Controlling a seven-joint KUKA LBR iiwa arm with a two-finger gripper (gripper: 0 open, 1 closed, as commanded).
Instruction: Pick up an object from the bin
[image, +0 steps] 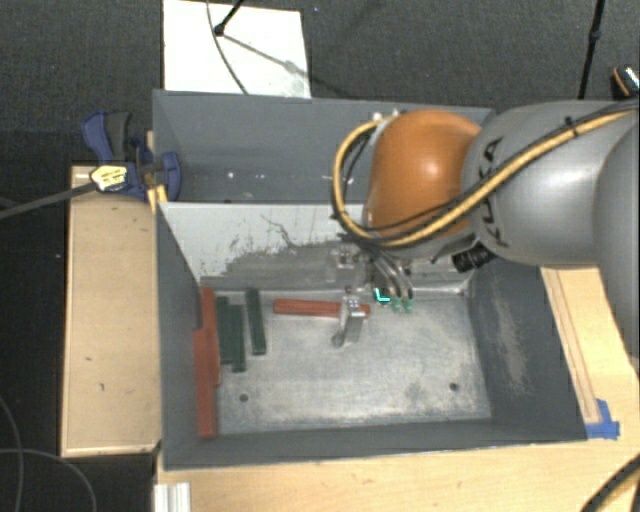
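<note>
My pincer (349, 328) hangs low over the middle of the grey metal bin (518, 350), right at the right-hand end of a short red-orange flat bar (303, 308) lying crosswise on the floor. I cannot tell whether it is apart, together or touching that bar. Well to the left, a broad dark green flat bar (232, 337) and a narrower dark green strip (257, 322) lie side by side, next to a long red bar (207, 365) along the left wall.

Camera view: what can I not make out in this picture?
In the camera view:
Red stick: its right end is hidden behind the gripper; contact cannot be told.
Bin: the orange cover hides part of its back.
</note>
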